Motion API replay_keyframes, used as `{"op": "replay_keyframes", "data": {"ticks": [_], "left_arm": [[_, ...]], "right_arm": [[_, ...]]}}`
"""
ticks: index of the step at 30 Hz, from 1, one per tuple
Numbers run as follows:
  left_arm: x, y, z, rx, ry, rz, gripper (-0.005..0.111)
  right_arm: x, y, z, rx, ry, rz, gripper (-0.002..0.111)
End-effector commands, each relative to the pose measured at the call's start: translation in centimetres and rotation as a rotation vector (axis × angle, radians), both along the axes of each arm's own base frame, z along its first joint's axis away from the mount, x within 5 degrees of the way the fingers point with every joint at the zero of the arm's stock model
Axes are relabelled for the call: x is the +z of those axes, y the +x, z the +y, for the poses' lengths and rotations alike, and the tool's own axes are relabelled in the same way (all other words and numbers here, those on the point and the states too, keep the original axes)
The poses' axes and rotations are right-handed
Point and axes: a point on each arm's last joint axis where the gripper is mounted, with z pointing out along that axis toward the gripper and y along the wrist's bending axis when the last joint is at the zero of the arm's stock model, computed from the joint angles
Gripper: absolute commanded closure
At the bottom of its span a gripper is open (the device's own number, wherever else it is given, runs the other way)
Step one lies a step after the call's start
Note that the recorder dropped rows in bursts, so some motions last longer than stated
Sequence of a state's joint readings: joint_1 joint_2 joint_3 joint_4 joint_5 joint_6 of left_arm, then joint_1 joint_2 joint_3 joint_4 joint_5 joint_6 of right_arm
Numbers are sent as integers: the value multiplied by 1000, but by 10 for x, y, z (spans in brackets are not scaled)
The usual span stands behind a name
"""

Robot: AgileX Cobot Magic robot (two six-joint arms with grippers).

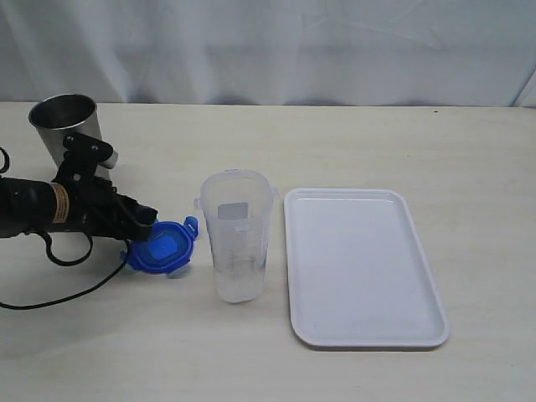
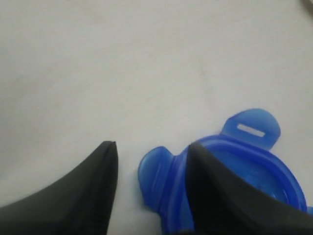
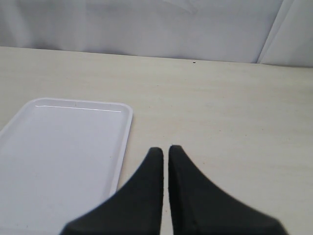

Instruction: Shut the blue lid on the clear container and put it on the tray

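Part of the blue lid (image 1: 172, 249) sits hidden behind the left gripper (image 2: 152, 147).

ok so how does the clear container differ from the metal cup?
The container is translucent plastic; the cup is opaque grey metal. The container stands mid-table beside the tray; the cup sits at the back left, its lower part hidden behind the left arm. Shared: both are upright, open-topped and have no lid on.
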State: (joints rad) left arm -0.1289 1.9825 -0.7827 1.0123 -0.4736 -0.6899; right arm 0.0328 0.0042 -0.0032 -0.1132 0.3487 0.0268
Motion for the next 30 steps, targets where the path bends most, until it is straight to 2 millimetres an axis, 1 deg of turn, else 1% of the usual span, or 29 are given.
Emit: {"op": "replay_keyframes", "data": {"ticks": [1,7,11,18,23,27,30], "left_arm": [[2,4,-1,15,-40,-57,65],[-13,2,-1,5,-22,-20,65],[-15,2,-1,3,-21,-18,67],[-15,2,-1,4,-23,-19,93],[-15,2,-1,0,-18,-17,106],[-14,2,-1,0,-18,-20,107],[-4,3,0,1,-10,-46,107]], "right_arm": [[-1,0,0,-5,-4,-4,104],[-1,0,0,-5,-4,-4,104],[-1,0,0,-5,-4,-4,104],[-1,0,0,-5,-4,-4,104],[-1,0,0,-5,-4,-4,104],[-1,0,0,-5,-4,-4,104],[-1,0,0,-5,-4,-4,104]]}}
